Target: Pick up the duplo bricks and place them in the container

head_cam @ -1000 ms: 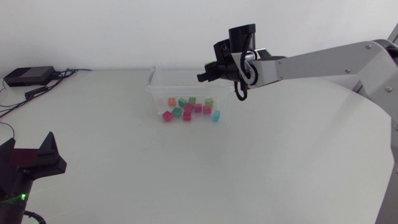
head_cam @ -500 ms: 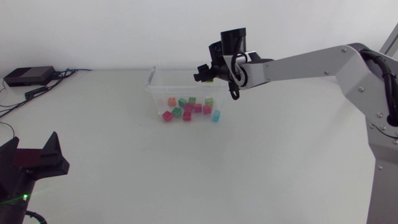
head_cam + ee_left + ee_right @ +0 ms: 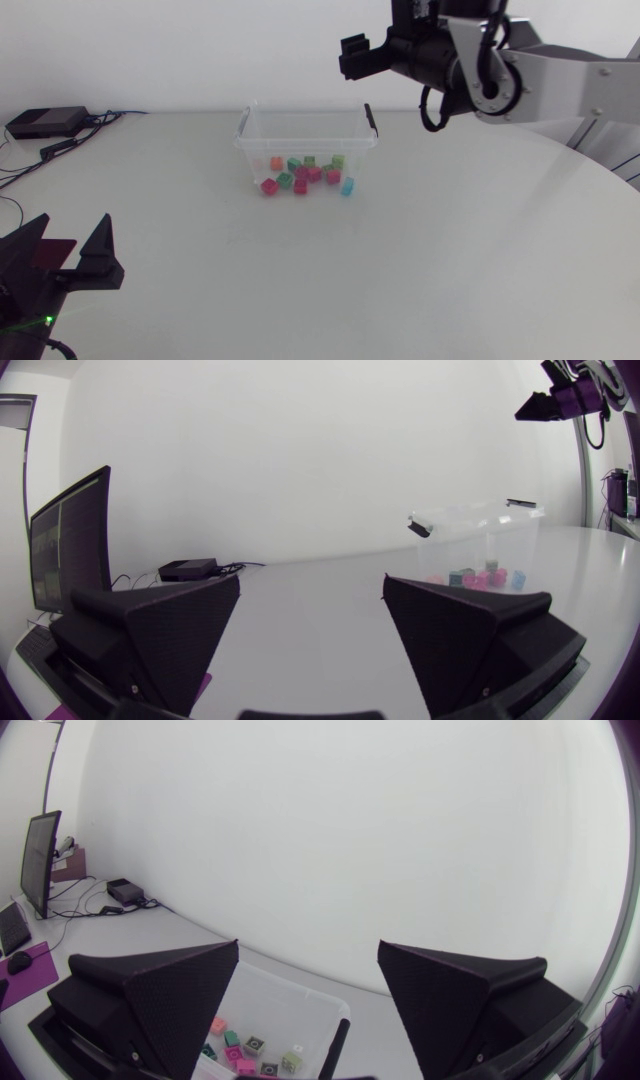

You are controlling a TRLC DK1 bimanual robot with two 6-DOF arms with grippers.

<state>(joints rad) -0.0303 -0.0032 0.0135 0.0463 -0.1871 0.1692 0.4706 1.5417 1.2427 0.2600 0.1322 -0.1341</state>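
A clear plastic container (image 3: 258, 150) stands at the back middle of the table. Several duplo bricks (image 3: 305, 175) in pink, green, orange and blue lie on its floor. My right gripper (image 3: 362, 52) hangs open and empty high above the container's far right corner. In the right wrist view its fingers (image 3: 160, 995) stand wide apart, with the container (image 3: 300, 1010) and bricks (image 3: 248, 1045) far below them. My left gripper (image 3: 72, 258) hangs open and empty above the table's near left. From there the container (image 3: 450, 530) and bricks (image 3: 478, 576) show far ahead of it.
A black box (image 3: 45, 122) with cables lies at the table's back left corner, also seen ahead of the left gripper as the same black box (image 3: 188, 569). A black clip (image 3: 371, 117) sits on the container's right rim.
My right gripper has opened and risen from just over the container's right rim to high above it. The left gripper has shifted slightly at the near left.
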